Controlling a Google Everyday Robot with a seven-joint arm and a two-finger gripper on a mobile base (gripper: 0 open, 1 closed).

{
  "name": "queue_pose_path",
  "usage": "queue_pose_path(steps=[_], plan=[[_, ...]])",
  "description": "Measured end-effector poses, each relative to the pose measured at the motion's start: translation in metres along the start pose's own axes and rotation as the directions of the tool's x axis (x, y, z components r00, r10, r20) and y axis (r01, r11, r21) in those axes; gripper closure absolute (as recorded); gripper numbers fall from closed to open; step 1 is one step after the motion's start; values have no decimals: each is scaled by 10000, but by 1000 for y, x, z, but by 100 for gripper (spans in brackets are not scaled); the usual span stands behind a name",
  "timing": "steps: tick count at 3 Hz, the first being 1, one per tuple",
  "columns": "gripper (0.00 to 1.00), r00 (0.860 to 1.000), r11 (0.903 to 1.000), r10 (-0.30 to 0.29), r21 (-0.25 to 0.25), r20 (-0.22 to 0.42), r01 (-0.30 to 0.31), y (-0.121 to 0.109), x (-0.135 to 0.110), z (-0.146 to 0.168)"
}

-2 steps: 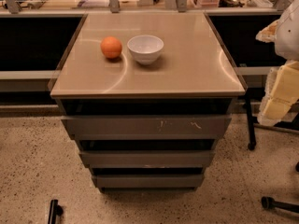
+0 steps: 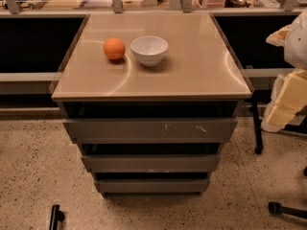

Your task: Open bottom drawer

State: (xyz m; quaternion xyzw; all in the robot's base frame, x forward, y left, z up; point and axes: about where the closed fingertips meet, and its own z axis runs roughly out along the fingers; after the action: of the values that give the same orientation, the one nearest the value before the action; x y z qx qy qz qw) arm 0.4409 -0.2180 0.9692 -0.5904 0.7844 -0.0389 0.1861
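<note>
So the bottom drawer sits shut, the lowest grey front on the cabinet, meaning the pull hasn't begun I'd say. The gripper hangs at the right edge, well apart, probably just parked; it's open, not clenched

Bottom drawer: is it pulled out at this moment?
No, the bottom drawer shows only its flat front and nothing of its inside, while the gripper hangs at the right edge, away from the cabinet.

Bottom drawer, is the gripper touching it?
Apart. The camera view shows the gripper at the right edge, up beside the cabinet, with open floor between it and the bottom drawer.
</note>
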Motion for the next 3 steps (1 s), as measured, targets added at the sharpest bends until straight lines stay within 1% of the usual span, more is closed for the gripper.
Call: queue_pose_path(steps=[1,2,3], plan=[[0,9899,9947,1000,-324,1008,-972,26,11,47],[0,9411,9585,2662,-1609,2084,-2355,67,22,129],[0,9262,9455,3103,-1709,2141,-2773,79,28,156]])
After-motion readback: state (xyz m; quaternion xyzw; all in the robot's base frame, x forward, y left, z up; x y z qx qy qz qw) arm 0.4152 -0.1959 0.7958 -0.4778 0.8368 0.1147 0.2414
